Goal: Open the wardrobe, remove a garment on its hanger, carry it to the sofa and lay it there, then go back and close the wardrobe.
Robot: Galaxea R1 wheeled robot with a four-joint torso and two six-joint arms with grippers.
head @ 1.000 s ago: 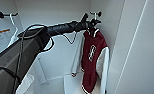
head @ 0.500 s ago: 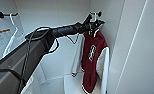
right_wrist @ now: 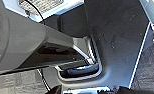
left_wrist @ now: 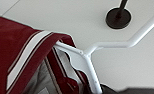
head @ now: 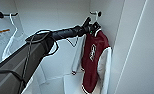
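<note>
The tall white wardrobe [head: 133, 37] stands open, its white side walls close on both sides of the long dark left arm reaching in. At the far right, the dark red varsity jacket with white sleeves [head: 95, 60] hangs on its thin white hanger [left_wrist: 93, 62], hooked on a black-ended peg [head: 99, 13]. The left gripper [head: 93, 26] sits at the jacket's collar, touching the hanger; whether its jaws are closed cannot be told. A plain white shirt [head: 13, 42] hangs far left.

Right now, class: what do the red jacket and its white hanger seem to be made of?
The jacket looks like soft woven cloth: matte, folding, with striped knit-like trim at the collar. The hanger looks like smooth moulded plastic or coated metal; its even white gloss and rounded bends leave that open.
</note>
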